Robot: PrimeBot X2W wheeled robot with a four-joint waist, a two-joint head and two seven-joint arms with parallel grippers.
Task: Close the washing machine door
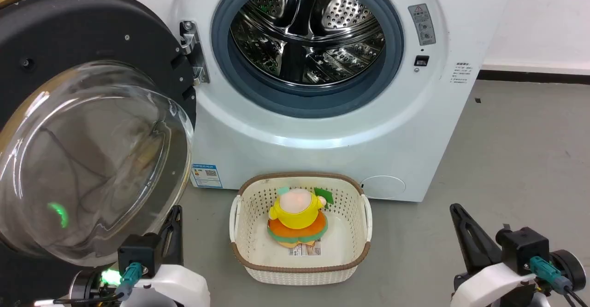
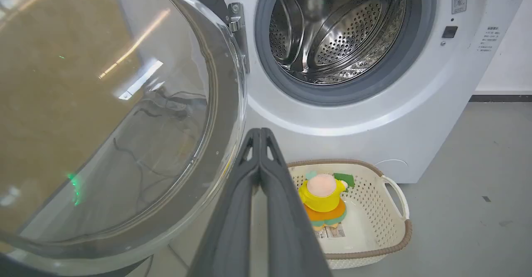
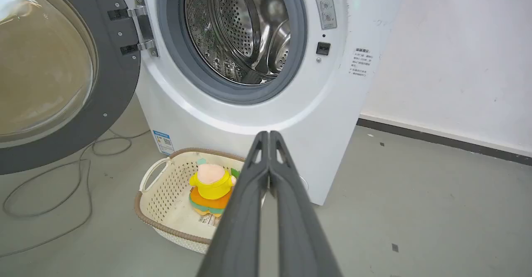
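Observation:
The washing machine door [image 1: 69,26] hangs wide open at the left, hinged on the washing machine [image 1: 322,132]; its black rim frames a bulging clear glass bowl [image 1: 92,159]. The steel drum [image 1: 306,30] stands exposed. My left gripper [image 1: 176,211] is shut and holds nothing, low at the left just below the glass bowl's lower right edge. In the left wrist view its fingers [image 2: 260,132] point past the door [image 2: 116,102] toward the machine [image 2: 353,123]. My right gripper [image 1: 457,209] is shut and holds nothing, low at the right, apart from the door [image 3: 120,85].
A cream basket [image 1: 299,270] with a yellow and orange plush toy [image 1: 297,215] sits on the grey floor right in front of the machine. A cable [image 3: 50,210] lies looped on the floor under the door. A white wall [image 3: 449,60] stands to the right.

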